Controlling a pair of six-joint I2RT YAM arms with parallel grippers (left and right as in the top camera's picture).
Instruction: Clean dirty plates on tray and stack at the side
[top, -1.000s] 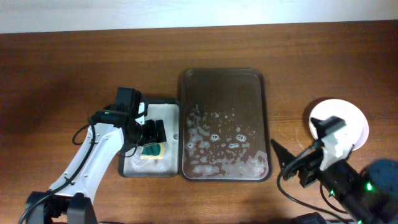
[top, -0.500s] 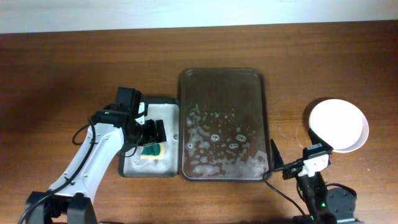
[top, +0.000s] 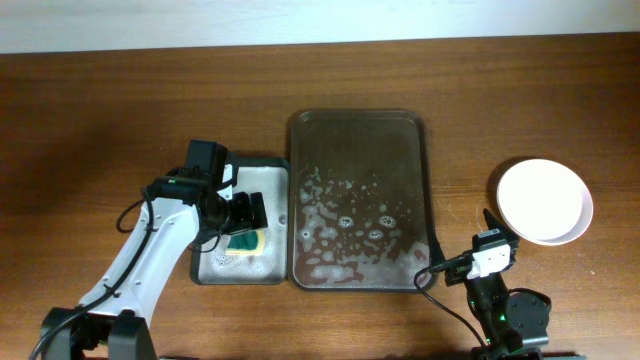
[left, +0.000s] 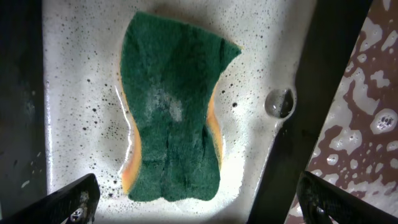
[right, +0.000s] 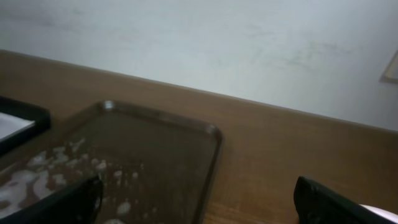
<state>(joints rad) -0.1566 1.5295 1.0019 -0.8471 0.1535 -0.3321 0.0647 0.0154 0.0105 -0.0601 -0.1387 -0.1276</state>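
Your L gripper (left: 202, 204) hangs over the small grey tray (top: 212, 263), left of centre, w/ fingers wide apart. The green/yellow sponge (left: 174, 124) lies wet between them, not pinched. The brown tray (top: 360, 140) sits mid-worktop w/ foam (top: 350, 225) on its near half. The plates (top: 545, 200) are by the right edge, white; can't tell the count. Your R gripper (right: 202, 205) is at the near edge, just right of the tray, fingers spread.
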